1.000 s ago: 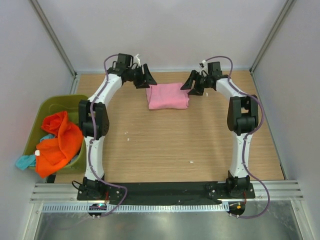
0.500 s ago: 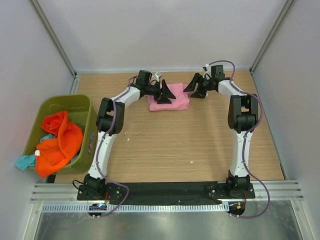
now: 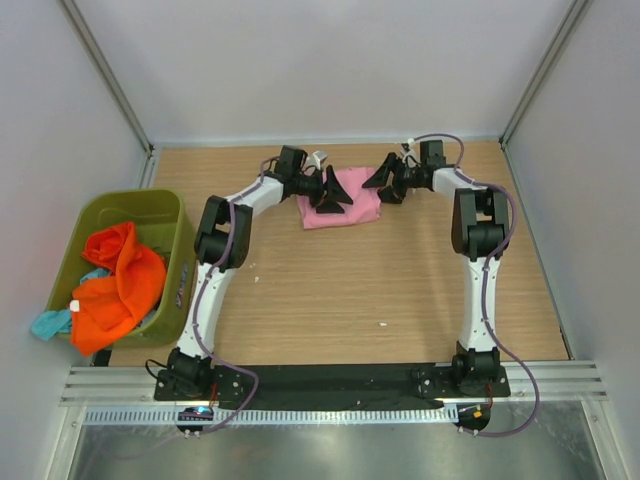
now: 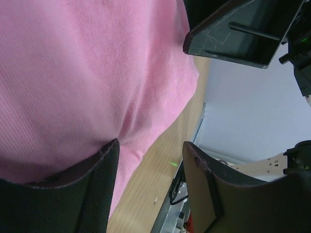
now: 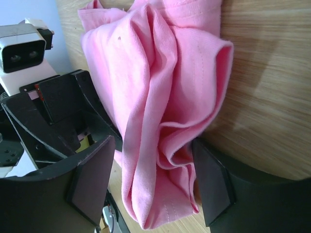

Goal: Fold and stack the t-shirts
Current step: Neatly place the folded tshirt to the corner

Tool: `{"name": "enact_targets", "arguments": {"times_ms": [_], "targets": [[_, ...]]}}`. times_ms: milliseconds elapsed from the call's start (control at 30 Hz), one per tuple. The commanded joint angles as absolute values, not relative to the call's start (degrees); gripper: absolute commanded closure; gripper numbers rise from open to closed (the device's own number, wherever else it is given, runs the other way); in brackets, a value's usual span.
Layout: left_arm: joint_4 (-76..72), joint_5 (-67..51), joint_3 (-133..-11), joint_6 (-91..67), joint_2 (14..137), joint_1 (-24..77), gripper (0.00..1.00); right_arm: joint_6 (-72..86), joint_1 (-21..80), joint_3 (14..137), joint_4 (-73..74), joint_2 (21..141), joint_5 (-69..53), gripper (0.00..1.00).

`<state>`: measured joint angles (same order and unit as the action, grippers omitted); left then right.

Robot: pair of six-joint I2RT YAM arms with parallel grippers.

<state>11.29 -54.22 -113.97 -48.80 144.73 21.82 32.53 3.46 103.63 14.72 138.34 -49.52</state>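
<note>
Left end effector (image 3: 335,192) has slid onto the pink t-shirt (image 3: 360,206), fingers apart.

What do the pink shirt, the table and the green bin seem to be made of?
Pink shirt: soft matte knit, probably cotton; fine ribbing and limp folds show.
Table: wood or wood-look laminate, satin; straight grain lines.
Green bin: likely moulded plastic, smooth with a slight sheen.

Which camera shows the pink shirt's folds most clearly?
The right wrist view: the pink shirt lies bunched, its layered folds sharp. The left wrist view shows only close, flat fabric; the top view shows it small and partly hidden.
</note>
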Motion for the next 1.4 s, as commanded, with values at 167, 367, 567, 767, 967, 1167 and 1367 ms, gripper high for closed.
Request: {"name": "enact_targets", "arguments": {"times_ms": [167, 367, 567, 767, 967, 1167, 1367], "targets": [[13.7, -53.3, -112.9, -46.3, 144.4, 21.5, 0.44, 32.3, 5.3, 103.5, 15.1, 141.7, -49.0, 0.32], [13.5, -53.1, -113.0, -46.7, 144.6, 21.2, 0.44, 28.5, 6.9, 104.0, 18.7, 141.5, -46.1, 0.41], [13.2, -53.2, -112.5, -46.6, 143.6, 20.3, 0.44, 27.3, 7.4, 103.6, 19.5, 140.6, -43.8, 0.90], [17.5, -52.7, -115.2, -40.5, 139.8, 18.6, 0.40, 17.6, 4.8, 109.2, 29.5, 136.8, -35.5, 0.99], [30.3, -46.1, -123.6, -25.9, 132.4, 14.9, 0.37, 4.1, 0.8, 116.6, 38.8, 131.2, -23.5, 0.99], [47.0, -38.5, -128.1, -11.8, 130.6, 10.4, 0.38, -4.3, -3.2, 110.3, 40.4, 123.5, -14.2, 0.99], [50.7, -34.1, -125.9, -6.9, 128.8, 9.4, 0.41, -9.8, -9.3, 109.6, 39.6, 121.0, -8.9, 0.99]]}}
